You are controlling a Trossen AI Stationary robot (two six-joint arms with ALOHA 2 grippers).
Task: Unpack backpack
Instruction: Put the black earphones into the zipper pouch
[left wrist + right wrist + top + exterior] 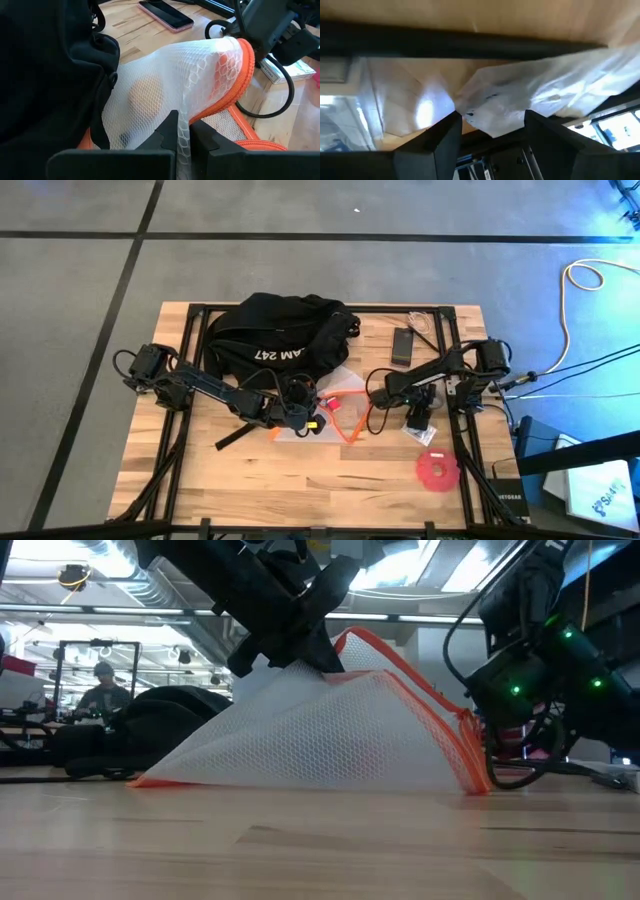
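Tabletop (pixel 300 480): backpack (pixel 275 330) lengthwise along far edge

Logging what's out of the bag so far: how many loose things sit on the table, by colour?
Black: 2, backpack and phone
White and orange: 1, mesh pouch
Red: 1, disc
Clear: 1, plastic packet
Total: 5

White "AM 247" on backpack (pixel 275 330), seen right way up in high view. Other legible txt: "NETGEAR" on box at lower right.
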